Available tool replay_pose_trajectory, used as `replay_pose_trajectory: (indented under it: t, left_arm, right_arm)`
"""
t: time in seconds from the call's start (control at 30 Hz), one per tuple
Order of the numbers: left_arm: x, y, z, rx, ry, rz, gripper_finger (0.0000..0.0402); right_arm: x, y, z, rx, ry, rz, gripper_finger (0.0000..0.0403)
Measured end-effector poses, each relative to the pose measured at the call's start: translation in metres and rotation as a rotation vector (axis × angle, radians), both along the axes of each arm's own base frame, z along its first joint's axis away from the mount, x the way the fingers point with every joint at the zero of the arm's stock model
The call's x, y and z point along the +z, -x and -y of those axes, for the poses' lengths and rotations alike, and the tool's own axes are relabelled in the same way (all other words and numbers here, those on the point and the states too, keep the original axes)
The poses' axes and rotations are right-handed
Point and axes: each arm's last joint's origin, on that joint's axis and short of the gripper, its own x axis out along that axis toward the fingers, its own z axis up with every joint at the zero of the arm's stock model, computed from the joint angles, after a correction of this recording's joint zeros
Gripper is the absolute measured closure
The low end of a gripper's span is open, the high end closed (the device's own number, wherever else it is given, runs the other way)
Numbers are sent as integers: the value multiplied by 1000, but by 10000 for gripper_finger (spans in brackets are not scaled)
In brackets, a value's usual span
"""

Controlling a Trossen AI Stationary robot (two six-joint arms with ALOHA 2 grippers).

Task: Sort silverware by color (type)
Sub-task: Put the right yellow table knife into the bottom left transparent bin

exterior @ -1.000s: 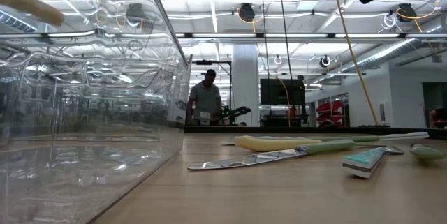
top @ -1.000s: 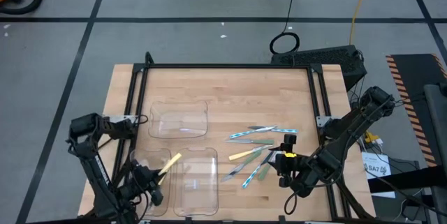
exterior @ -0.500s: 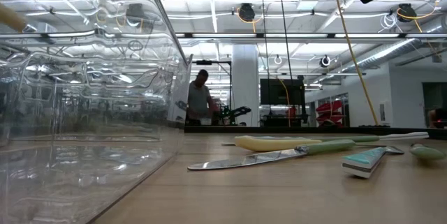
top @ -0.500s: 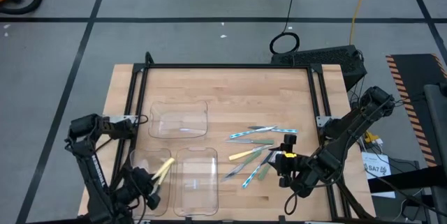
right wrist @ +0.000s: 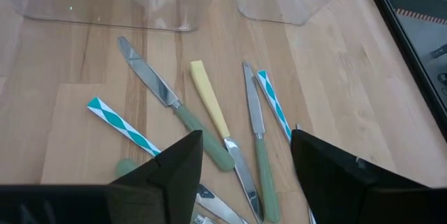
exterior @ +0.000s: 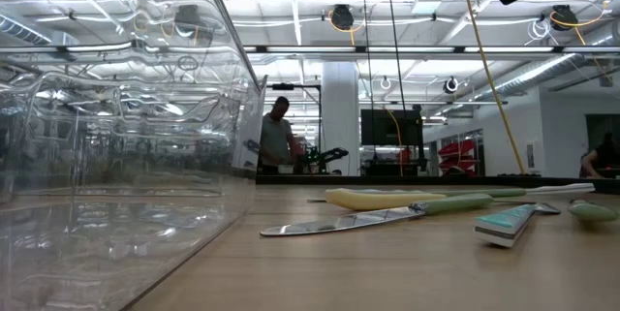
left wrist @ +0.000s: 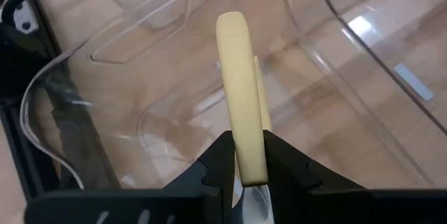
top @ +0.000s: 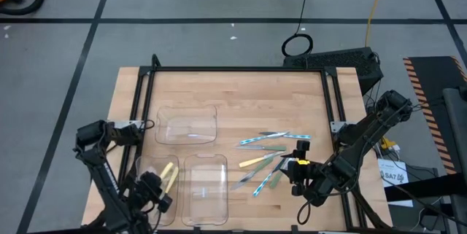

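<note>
The silverware, slim utensils with shiny metal ends and yellow, pale green or blue-patterned handles, is mostly lying in a loose pile (top: 266,160) on the wooden table (top: 241,92), right of the trays. One piece, the yellow-handled utensil (left wrist: 239,91), is being carried by your left gripper (top: 155,194), whose fingers are clamped on it near where the handle meets the metal.

Over the last second you are drawing that utensil back and down: its handle was reaching across towards the neighbouring clear tray (top: 206,186), and now it is sitting wholly over the near-left clear plastic tray (top: 143,167), by the table's front-left corner. From table height, the yellow tip that was showing through the tray walls is no longer appearing, which suggests it is lower inside the tray. It looks as if you are on the point of dropping the yellow piece, though the grip is not yet loosened.

Your right gripper (right wrist: 246,155) is hovering with its fingers partly open and empty just above the pile, where another yellow-handled knife (right wrist: 209,99) is lying among green ones. The third clear tray (top: 189,123) is standing farther back.
</note>
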Motion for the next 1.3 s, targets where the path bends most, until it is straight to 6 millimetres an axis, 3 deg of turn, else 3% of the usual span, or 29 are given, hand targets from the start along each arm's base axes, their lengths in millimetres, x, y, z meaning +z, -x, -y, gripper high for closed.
replay_pose_trajectory:
  t: [0.23, 0.63, 0.93, 1.3]
  left_arm:
    - [-3, -2, 0, 8, -6, -24, 337]
    - [-43, -9, 14, -59, -109, -107, 337]
    - [-46, -12, 19, -58, -41, -74, 333]
    - [-47, -17, 17, -43, -39, -76, 277]
  right_arm:
    - [0, 0, 0, -1, -3, 2, 193]
    - [0, 0, 0, -2, -7, 6, 193]
    - [0, -1, -1, -2, -13, 12, 193]
    - [0, -1, -1, -2, -13, 11, 193]
